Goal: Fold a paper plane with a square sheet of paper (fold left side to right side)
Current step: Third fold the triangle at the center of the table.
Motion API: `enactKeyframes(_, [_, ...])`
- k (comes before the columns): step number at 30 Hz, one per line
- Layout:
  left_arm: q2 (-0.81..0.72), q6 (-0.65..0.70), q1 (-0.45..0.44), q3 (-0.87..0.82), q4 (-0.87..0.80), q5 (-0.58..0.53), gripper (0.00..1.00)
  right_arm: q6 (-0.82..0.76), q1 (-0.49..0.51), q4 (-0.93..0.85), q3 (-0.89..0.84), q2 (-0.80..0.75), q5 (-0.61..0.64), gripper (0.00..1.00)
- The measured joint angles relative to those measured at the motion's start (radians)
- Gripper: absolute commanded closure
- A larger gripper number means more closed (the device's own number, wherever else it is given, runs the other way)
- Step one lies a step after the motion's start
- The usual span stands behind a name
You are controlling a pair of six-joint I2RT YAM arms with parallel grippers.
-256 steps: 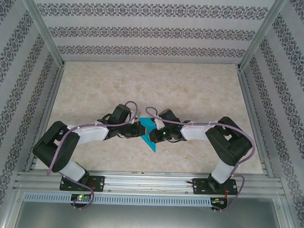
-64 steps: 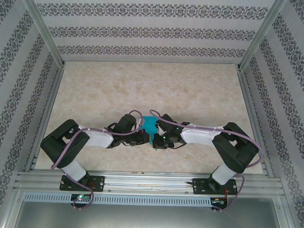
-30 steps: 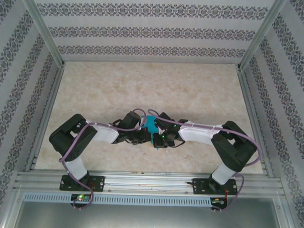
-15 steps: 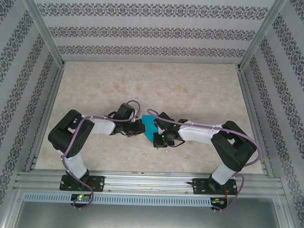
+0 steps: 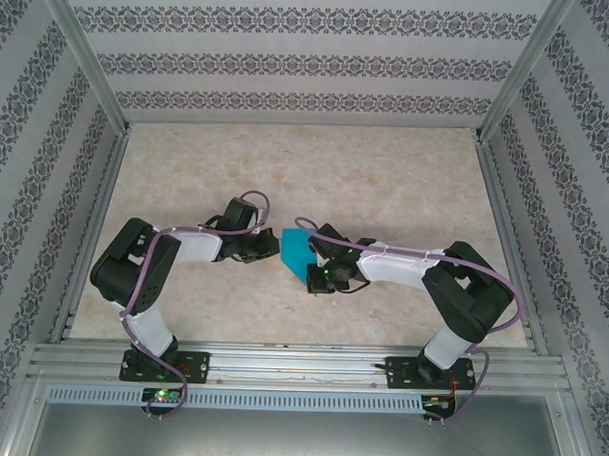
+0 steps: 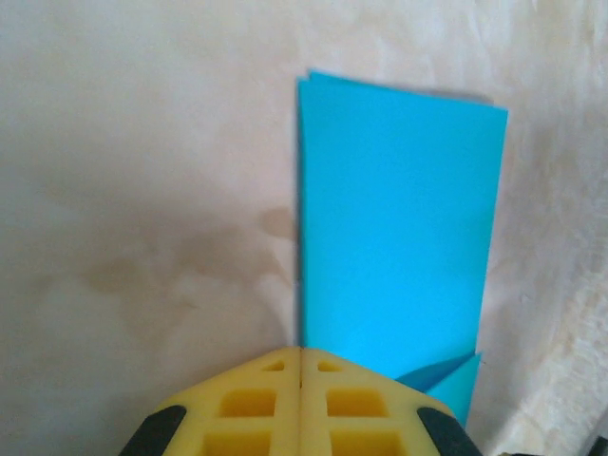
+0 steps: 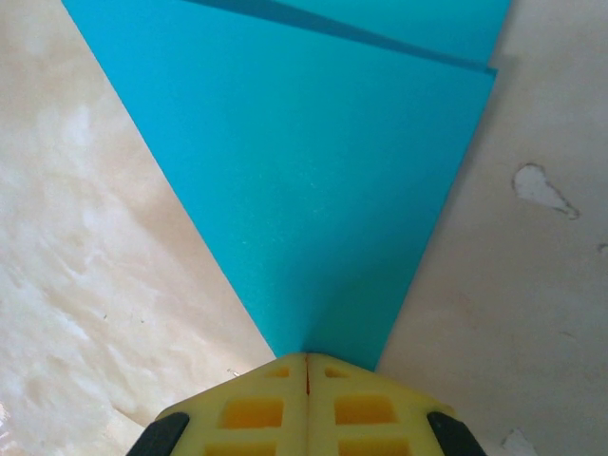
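Creasing step, likely: right jaws clenched empty over tip of folded paper, left jaws clenched beside it; next fold needs a regrasp.

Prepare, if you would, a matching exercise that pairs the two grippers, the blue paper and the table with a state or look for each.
Things:
1. left gripper
2. right gripper
3. sheet of paper
4. table

States:
A. pale, marbled surface
B. shut, tips at the paper's narrow pointed end
C. teal-blue, folded, lying flat
D. shut, tips by the paper's long straight edge

Pairs: 1-D, 2-B, 3-C, 4-A
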Motion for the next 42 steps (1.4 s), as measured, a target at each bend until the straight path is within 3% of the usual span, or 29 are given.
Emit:
enactKeyframes(9, [-0.184, 0.039, -0.041, -0.031, -0.038, 0.028, 1.0, 0.003, 0.0, 0.011, -0.008, -0.004, -0.001, 1.0])
enactKeyframes(17, [-0.066, 0.009, -0.138, -0.048, 0.031, 0.095, 1.0, 0.003, 0.0, 0.012, -0.008, -0.004, -0.001, 1.0])
enactKeyframes(30, [0.044, 0.01, -0.138, 0.003, 0.028, 0.073, 1.0, 0.003, -0.002, 0.014, -0.008, -0.006, -0.012, 1.0])
enactKeyframes(42, [0.045, 0.01, -0.138, 0.007, 0.024, 0.064, 1.0, 0.041, -0.014, 0.024, -0.005, -0.036, -0.079, 1.0])
